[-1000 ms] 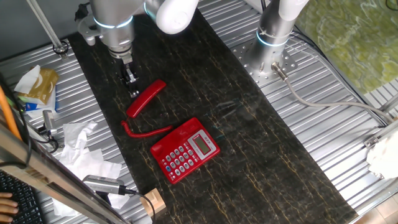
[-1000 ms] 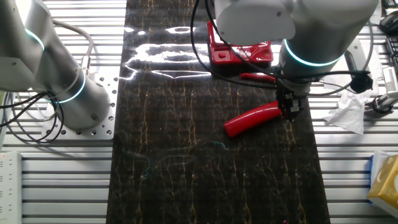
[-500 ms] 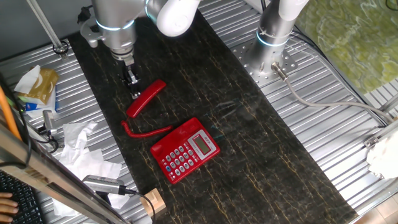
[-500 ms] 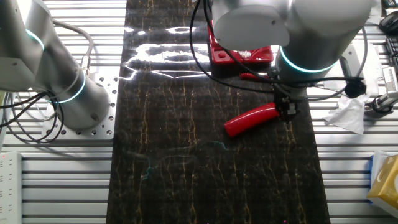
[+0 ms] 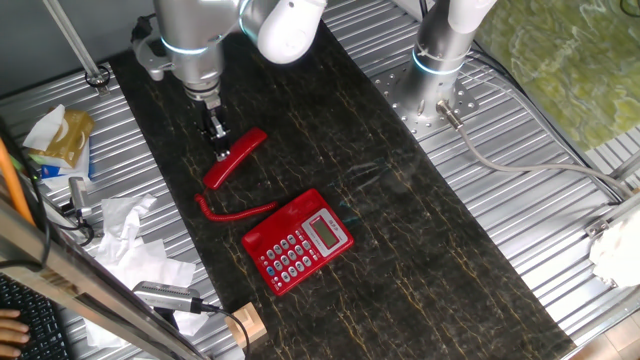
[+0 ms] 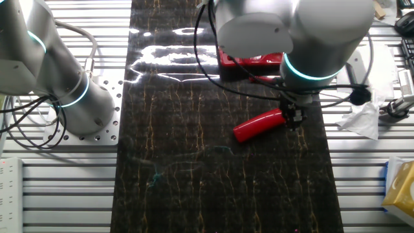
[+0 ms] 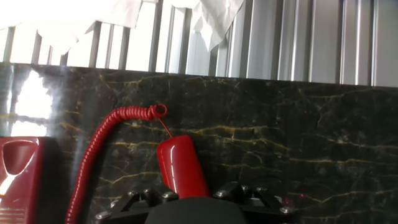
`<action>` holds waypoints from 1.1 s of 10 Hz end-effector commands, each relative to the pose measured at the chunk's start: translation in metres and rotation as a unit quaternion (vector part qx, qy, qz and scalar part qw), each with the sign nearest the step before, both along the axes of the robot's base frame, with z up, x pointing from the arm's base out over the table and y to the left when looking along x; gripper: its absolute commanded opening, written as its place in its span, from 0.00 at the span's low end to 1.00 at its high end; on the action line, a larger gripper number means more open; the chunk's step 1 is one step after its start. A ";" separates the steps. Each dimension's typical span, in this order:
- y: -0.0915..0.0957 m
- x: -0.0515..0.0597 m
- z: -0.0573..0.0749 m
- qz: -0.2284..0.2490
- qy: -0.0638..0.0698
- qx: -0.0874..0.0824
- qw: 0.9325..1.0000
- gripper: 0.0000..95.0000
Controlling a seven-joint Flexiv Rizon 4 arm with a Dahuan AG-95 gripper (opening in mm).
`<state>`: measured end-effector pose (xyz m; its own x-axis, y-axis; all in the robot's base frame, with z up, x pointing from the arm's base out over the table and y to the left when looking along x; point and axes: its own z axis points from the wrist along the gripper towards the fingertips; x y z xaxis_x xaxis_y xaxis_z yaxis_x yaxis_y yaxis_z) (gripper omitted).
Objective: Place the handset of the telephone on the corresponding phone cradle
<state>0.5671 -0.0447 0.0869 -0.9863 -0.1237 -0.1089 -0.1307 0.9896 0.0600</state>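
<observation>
The red handset [image 5: 235,158] lies flat on the dark marble mat [image 5: 400,230], apart from the red telephone [image 5: 297,240]. Its coiled cord [image 5: 235,212] runs toward the base. The phone cradle [image 5: 280,218] is the bare red strip beside the keypad; one end of it shows in the hand view [image 7: 18,158]. My gripper [image 5: 219,143] stands low over the handset's middle, also seen in the other fixed view [image 6: 292,118]. In the hand view the handset [image 7: 180,165] runs between the jaws, which look open on either side of it. The handset rests on the mat.
Crumpled white paper [image 5: 130,230] and a yellow packet [image 5: 65,135] lie on the ribbed metal beside the mat. A wooden block [image 5: 245,325] sits at the mat's near corner. A second arm's base [image 5: 440,60] stands at the far side. A tissue box [image 6: 401,184] is at the left edge.
My gripper has shifted a little along the mat toward the handset's middle and come lower. The handset, cord and base have not moved.
</observation>
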 end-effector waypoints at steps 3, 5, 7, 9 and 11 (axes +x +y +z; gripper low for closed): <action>0.001 -0.005 -0.008 0.001 -0.005 0.001 1.000 0.60; 0.002 -0.008 -0.013 0.004 -0.007 0.000 1.000 0.60; 0.002 -0.011 -0.018 0.004 -0.010 0.000 1.000 0.60; 0.002 -0.012 -0.021 0.004 -0.013 0.000 1.000 0.60; 0.003 -0.013 -0.026 0.006 -0.015 0.000 1.000 0.60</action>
<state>0.5527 -0.0416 0.0595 -0.9812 -0.1351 -0.1380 -0.1440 0.9880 0.0565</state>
